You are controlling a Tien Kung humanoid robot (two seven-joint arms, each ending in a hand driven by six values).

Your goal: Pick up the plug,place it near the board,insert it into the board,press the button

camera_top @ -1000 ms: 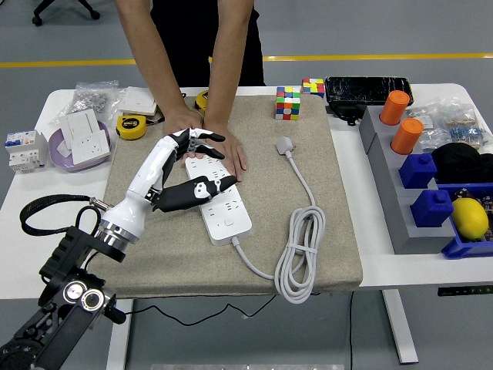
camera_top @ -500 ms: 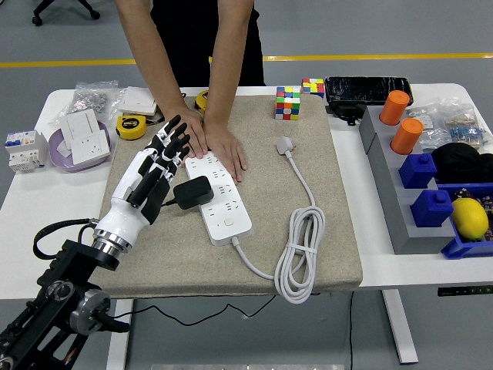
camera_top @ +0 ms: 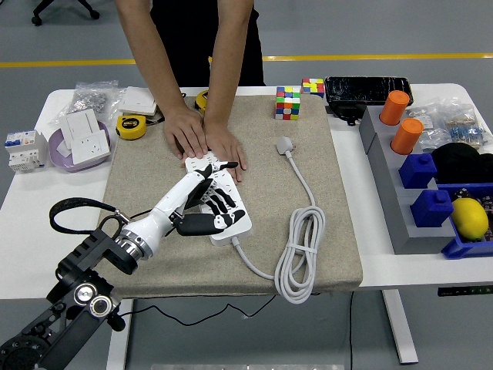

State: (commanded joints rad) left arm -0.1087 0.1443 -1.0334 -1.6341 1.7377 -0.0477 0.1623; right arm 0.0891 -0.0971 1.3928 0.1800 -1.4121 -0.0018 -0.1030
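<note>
At frame centre, the robot's left hand (camera_top: 206,202) lies with fingers spread, holding nothing, over the white power strip (camera_top: 229,217) a person's hands (camera_top: 206,139) steady; plug hidden beneath, apparently inserted, button press seemingly remaining.

A robotics lab is showing: grey floor with yellow line (camera_top: 347,57) running at 12 o'clock, cluttered white table (camera_top: 31,200)

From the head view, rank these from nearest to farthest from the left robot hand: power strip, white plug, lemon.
1. Power strip: directly under the left robot hand.
2. White plug: on the mat, beyond and to the right.
3. Lemon: far right, in the blue bin.
</note>
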